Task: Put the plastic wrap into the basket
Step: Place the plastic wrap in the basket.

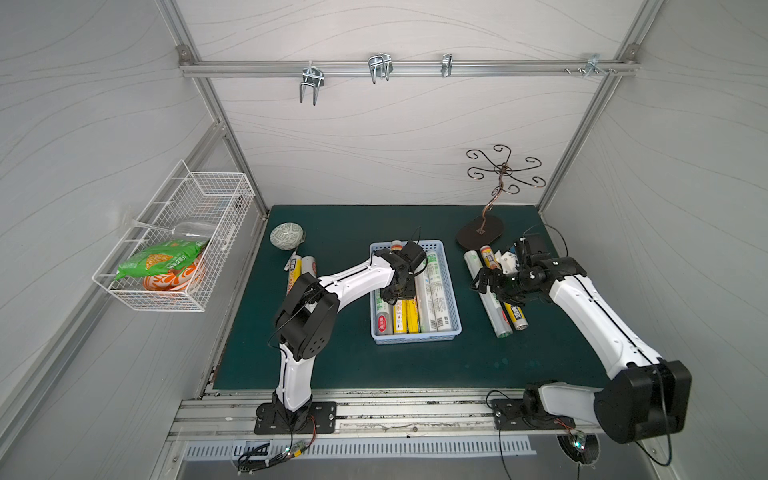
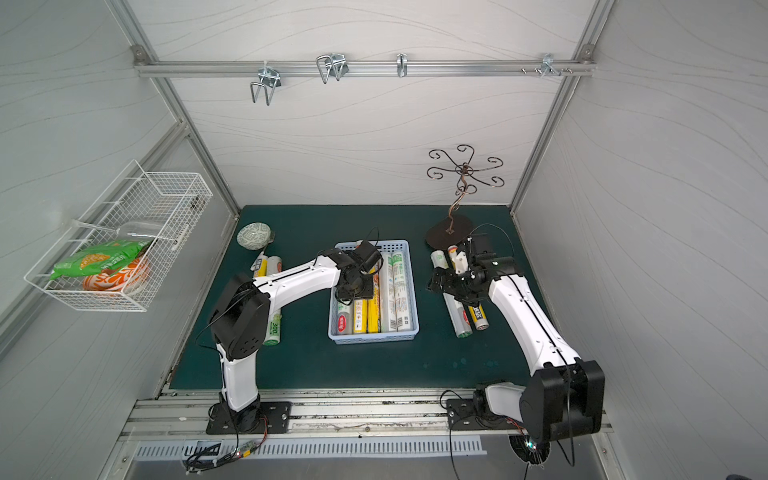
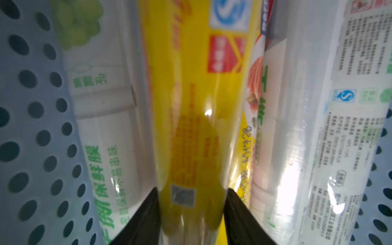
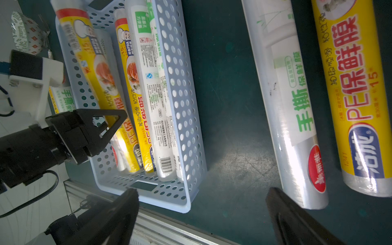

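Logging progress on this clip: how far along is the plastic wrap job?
Done: four rolls lie in the basket. In hand: the left fingers flank a fifth, yellow roll there. Left: two rolls by the open right gripper, two more rolls on the basket's other side.

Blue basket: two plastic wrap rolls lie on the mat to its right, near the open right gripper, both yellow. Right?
Not both. The right wrist view shows one yellow roll and, beside it, one clear roll with green print. The rest holds: both lie on the mat to the right of the blue basket, near the open right gripper.
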Tool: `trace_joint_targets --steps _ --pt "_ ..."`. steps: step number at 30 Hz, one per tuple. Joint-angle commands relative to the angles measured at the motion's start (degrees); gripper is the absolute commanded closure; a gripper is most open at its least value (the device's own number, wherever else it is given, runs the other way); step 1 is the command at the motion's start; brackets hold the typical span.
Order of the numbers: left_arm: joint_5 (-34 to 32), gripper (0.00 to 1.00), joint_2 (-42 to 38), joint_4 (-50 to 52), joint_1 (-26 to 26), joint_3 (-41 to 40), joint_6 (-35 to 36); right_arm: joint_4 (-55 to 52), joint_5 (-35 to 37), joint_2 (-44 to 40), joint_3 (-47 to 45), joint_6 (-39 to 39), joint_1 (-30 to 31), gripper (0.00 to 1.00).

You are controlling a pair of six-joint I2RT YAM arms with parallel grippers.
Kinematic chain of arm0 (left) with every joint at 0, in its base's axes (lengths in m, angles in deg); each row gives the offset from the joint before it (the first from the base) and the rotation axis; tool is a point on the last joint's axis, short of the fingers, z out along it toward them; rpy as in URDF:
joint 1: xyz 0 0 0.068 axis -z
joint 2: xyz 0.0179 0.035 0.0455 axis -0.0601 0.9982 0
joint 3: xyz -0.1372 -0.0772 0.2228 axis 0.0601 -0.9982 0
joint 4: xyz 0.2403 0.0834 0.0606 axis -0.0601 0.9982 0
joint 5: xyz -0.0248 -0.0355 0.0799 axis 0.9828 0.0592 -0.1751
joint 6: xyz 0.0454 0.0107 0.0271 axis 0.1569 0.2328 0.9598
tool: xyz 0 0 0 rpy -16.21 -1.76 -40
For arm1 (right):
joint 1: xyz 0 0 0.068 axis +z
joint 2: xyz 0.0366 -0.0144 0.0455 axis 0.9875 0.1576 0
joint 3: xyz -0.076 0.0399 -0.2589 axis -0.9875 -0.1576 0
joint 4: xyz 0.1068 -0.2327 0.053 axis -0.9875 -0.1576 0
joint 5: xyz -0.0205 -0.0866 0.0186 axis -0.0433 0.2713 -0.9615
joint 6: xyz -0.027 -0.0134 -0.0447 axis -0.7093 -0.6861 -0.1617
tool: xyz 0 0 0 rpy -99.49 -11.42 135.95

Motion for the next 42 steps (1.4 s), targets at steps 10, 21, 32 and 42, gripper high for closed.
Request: trace_joint_targets --steps 10,21,32,42 --pt "-0.62 0.44 -1.60 0.28 -0.26 -0.15 -0.11 -0.92 0.45 -0.47 -0.10 -0.83 -0.42 0.01" --pt "-3.81 0.32 -10.63 3.46 -0.23 0.25 3.54 -1.26 0.28 -1.45 -0.06 -0.77 -0.39 0.01" --pt "-15.33 0.11 -25.37 7.18 -0.39 -4.40 8.01 -2.95 5.12 -2.32 0.74 -1.37 -0.24 0.01" --pt "-18.75 0.01 -37.34 6.22 -2.39 -13.75 10.00 -5.57 13.84 1.95 4.14 -3.43 2.27 0.01"
